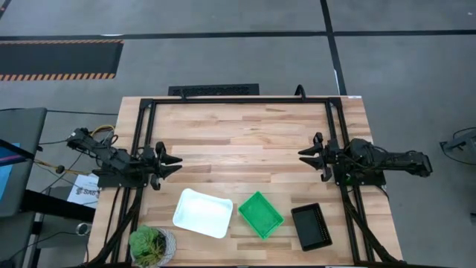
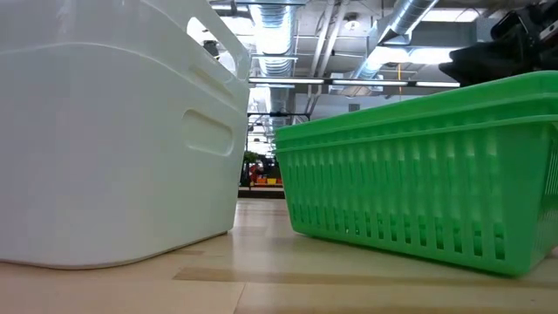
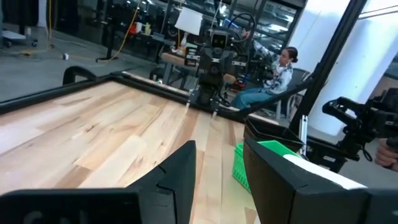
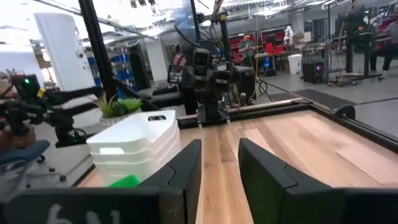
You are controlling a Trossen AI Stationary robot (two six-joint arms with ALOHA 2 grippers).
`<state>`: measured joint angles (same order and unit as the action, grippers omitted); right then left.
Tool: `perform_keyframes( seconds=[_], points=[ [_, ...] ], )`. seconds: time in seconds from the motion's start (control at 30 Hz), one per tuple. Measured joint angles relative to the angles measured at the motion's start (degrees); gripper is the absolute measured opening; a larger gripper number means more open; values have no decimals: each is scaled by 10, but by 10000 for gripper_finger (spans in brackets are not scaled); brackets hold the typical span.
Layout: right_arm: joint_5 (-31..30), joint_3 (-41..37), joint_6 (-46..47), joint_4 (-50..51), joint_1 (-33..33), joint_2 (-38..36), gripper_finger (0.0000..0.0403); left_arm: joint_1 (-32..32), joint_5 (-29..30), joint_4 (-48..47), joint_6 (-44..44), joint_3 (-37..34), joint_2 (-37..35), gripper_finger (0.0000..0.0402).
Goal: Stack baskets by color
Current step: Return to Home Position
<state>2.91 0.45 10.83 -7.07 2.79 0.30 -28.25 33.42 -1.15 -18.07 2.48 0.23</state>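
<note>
The left gripper [image 1: 177, 164] hangs over the left side of the light wooden counter [image 1: 238, 141], about halfway between the near and far edges. Its fingers [image 3: 180, 171] are spread with a clear gap between them and hold nothing. The right gripper [image 1: 303, 156] mirrors it over the right side, facing it across the bare middle. Its fingers are likewise parted and empty.

Three things sit in a row along the near edge, well apart from both grippers. The white smooth-walled rectangular plastic baskets [image 1: 202, 213] are on the left, nested into one stack. Their layered rims show in the right wrist view. The bright green mesh rectangular plastic basket [image 1: 260, 214] stands just right of them, turned at an angle and apart from the white stack. The black mesh rectangular plastic basket [image 1: 311, 226] is farthest right. How many are nested in the green and black ones cannot be told.

A round potted green plant [image 1: 152, 246] stands at the near left corner, beside the white stack.
</note>
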Motion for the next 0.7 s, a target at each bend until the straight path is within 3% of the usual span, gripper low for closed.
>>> perform_keyframes(
  seconds=[0.7],
  points=[
    [0,-1,46,50,-1,1,130,0,0,-2,-18,0,0,122]
  ],
)
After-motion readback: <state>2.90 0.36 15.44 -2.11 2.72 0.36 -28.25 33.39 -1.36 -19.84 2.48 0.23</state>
